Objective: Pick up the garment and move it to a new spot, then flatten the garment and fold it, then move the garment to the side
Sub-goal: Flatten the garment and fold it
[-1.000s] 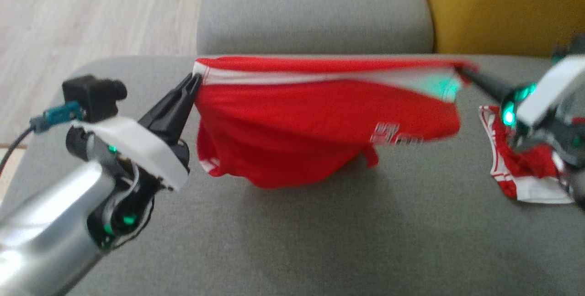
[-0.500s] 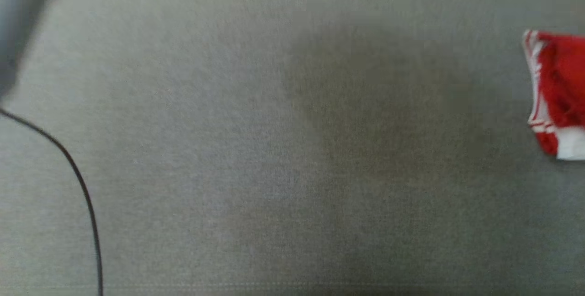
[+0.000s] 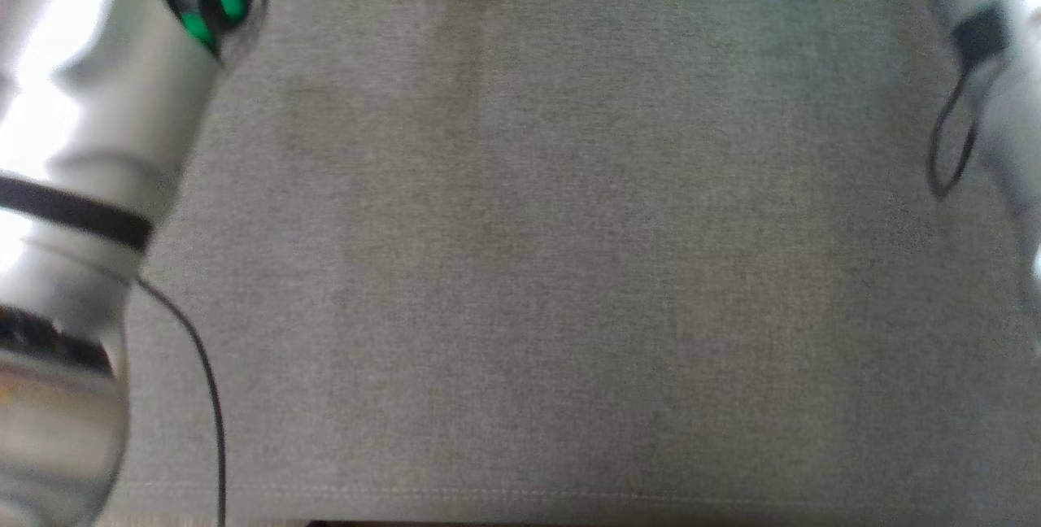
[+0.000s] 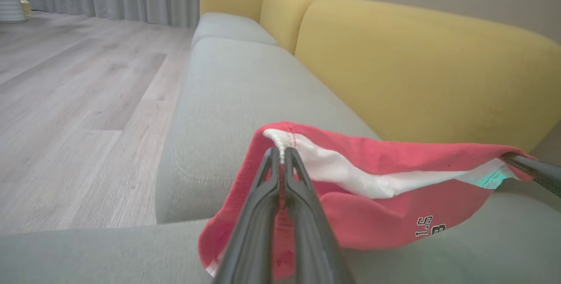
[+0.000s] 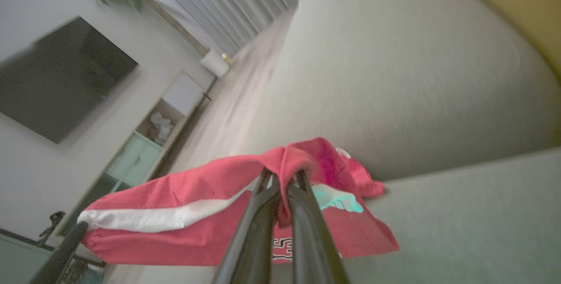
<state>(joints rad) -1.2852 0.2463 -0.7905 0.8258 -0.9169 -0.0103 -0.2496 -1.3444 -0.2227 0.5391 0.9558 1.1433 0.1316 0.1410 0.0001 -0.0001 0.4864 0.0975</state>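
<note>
The grey sofa seat (image 3: 569,267) spreads bare under the head camera, with the pale left forearm (image 3: 81,145) and right forearm (image 3: 992,63) at its edges and the yellow backrest (image 4: 416,65) behind in the left wrist view. The red garment (image 4: 372,214) hangs above that seat, stretched between the two arms. Its white-striped band is pulled nearly taut, and the lower cloth sags toward the cushion (whether it touches is hard to say). The left gripper (image 4: 282,152) is clamped on one end of the band at a stitched seam, fingers pressed together over the cloth. The right gripper (image 5: 282,174) pinches the other end, with red fabric bunched over its tips. By the look of it, this is the first step, carrying the garment to a new spot. The next move probably calls for lowering both ends evenly onto the open cushion while keeping the band tight, so the cloth lands spread out and flattening can begin.
</note>
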